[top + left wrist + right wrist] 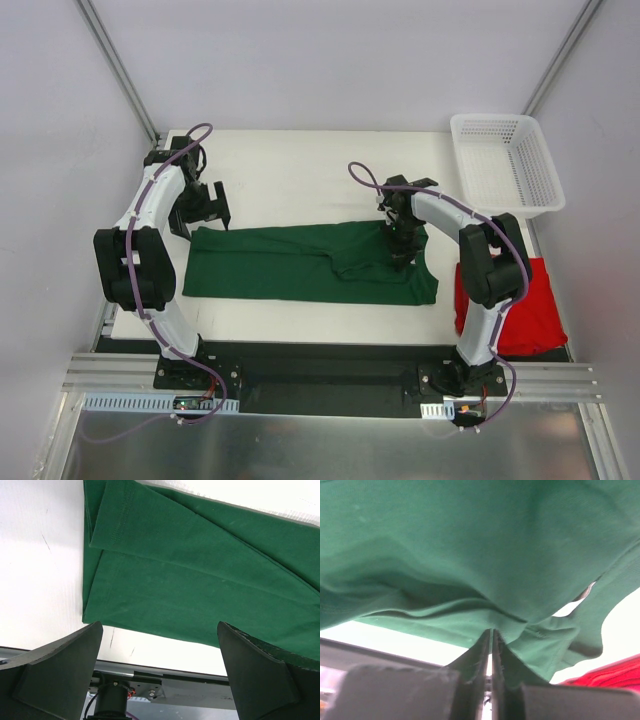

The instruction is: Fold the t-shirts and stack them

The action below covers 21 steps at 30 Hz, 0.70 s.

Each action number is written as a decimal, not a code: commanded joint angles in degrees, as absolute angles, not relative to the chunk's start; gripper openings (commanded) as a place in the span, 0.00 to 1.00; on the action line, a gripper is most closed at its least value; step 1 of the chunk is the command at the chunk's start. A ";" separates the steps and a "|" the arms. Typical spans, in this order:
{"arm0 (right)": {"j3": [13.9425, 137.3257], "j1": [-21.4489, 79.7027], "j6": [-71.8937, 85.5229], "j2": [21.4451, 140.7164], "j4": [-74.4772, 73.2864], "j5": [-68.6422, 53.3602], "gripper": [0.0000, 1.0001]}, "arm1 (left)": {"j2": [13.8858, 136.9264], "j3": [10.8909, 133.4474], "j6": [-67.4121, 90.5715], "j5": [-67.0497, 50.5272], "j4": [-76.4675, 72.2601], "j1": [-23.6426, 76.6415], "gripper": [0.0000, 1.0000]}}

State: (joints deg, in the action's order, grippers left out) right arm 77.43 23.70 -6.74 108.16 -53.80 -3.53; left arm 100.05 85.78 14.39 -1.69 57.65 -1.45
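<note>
A green t-shirt (300, 262) lies folded lengthwise across the middle of the white table (300, 165). My right gripper (402, 250) is shut on a pinch of the green t-shirt (470, 555) near its right end, with the cloth bunched at the fingertips (484, 639). My left gripper (212, 205) hovers open just behind the shirt's left end, holding nothing; its wide-apart fingers (60, 665) frame the green t-shirt's (200, 575) folded edge. A red t-shirt (520, 300) lies at the table's right front, and shows as a red corner (615, 672) in the right wrist view.
A white plastic basket (505, 160) stands at the back right corner. The metal rail (330, 375) with both arm bases runs along the near edge. Grey enclosure walls surround the table.
</note>
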 commanded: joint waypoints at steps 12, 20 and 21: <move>78.92 21.27 -6.68 108.02 -54.40 -2.98 0.46 | 97.74 85.52 14.77 -2.64 58.10 -0.88 0.99; 82.44 20.48 -6.77 111.88 -54.76 -5.53 0.58 | 97.82 85.61 14.24 -2.29 58.18 -0.88 0.99; 82.53 20.48 -6.68 111.80 -54.67 -6.15 0.56 | 97.91 85.69 14.24 -2.20 58.27 -0.88 0.99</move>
State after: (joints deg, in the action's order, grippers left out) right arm 79.99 20.60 -6.68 111.31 -53.69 -3.97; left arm 100.05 85.76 14.39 -2.52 57.65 -1.43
